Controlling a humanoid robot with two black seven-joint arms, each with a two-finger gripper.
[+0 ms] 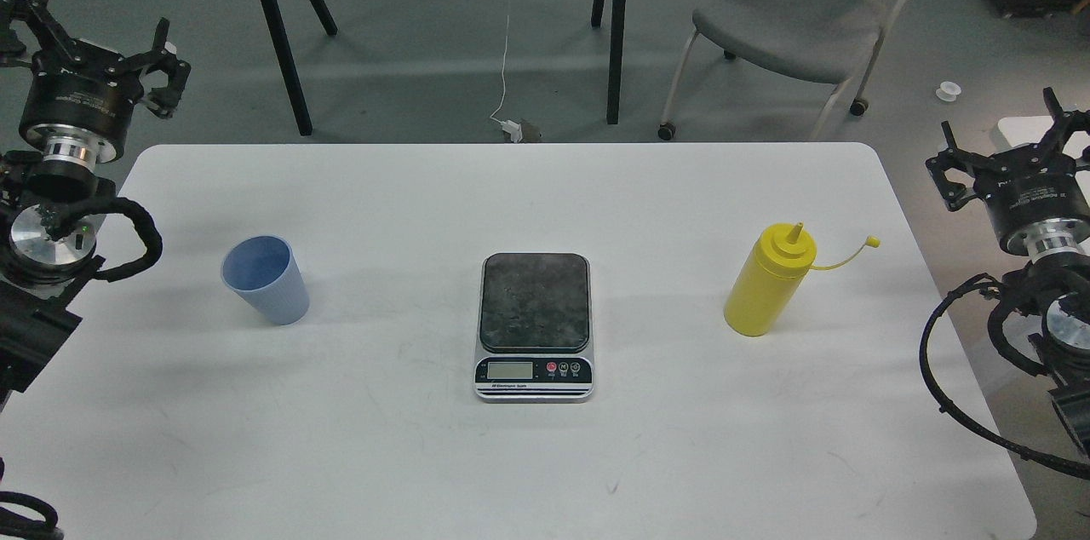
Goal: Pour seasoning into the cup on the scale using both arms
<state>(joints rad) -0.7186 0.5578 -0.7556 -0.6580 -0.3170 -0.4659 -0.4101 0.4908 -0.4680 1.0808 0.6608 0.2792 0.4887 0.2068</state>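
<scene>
- White bench (409, 455): fills the lower frame and carries three items in a row, well apart.
- Scale (534, 325): centre of frame, dark platform bare, display toward the bottom edge.
- Cup (266, 279): left of centre, upright, light blue, open mouth visible.
- Seasoning (769, 279): right of centre, yellow bottle upright, cap dangling on its strap to the right.
- Left tool (106, 54): upper left, off the bench, fingers spread, holding nothing.
- Right tool (1018, 150): right edge, beyond the bench, fingers spread, holding nothing.
</scene>
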